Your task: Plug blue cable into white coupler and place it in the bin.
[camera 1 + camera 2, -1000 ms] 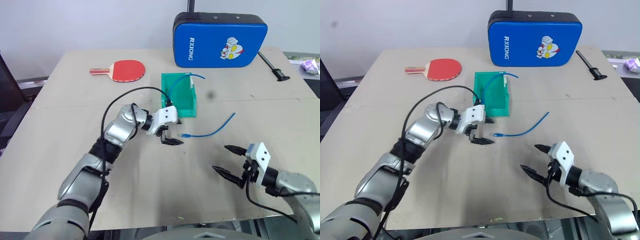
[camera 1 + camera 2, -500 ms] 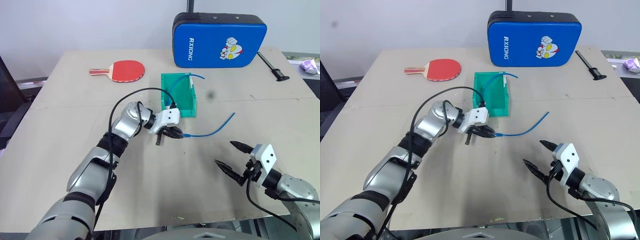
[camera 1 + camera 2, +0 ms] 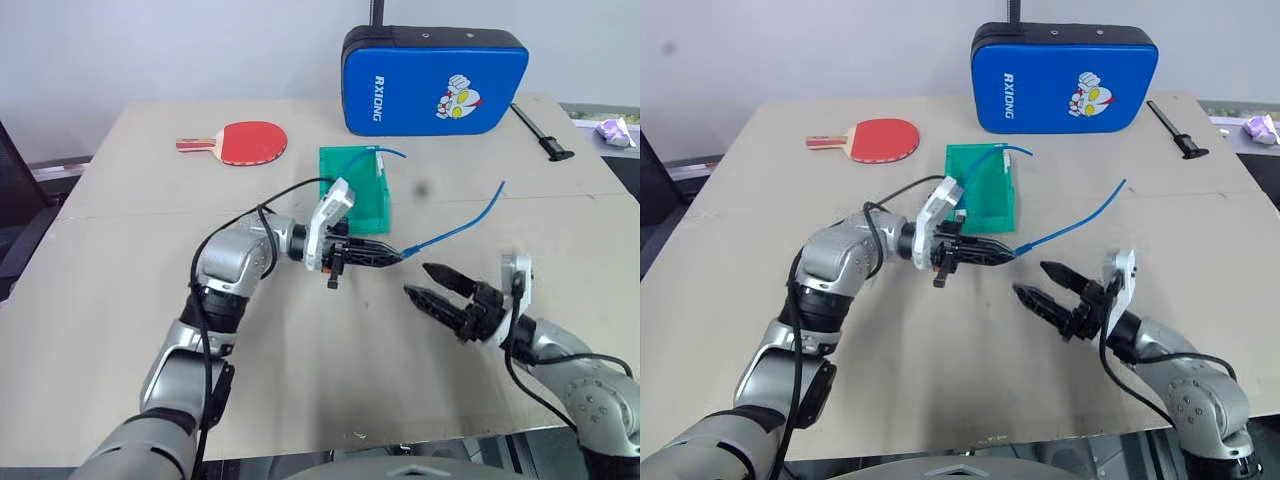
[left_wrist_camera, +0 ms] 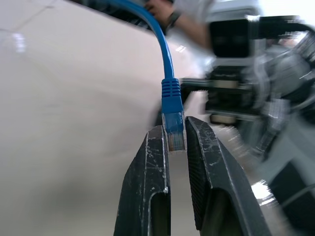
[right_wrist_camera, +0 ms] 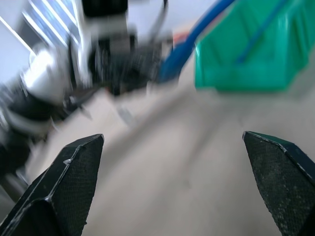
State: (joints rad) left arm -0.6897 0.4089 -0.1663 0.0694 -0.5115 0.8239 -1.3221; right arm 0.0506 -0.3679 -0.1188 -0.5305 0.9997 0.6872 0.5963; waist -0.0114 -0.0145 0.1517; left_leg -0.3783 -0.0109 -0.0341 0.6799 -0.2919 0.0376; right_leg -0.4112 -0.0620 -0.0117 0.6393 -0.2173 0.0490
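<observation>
Left tool [image 3: 392, 256] pinches the blue cable [image 3: 462, 224] by its clear plug — lifted off the bench [image 3: 300, 380]; right tool [image 3: 432, 282] spread wide.

This looks like a robot test room or lab. A plain tan table [image 3: 150, 160] stands by a bare white wall [image 3: 150, 50], and odd things lie on it: a red ping-pong paddle [image 3: 243, 142], a blue padded case [image 3: 435, 80] and a green bin [image 3: 352, 190].
</observation>
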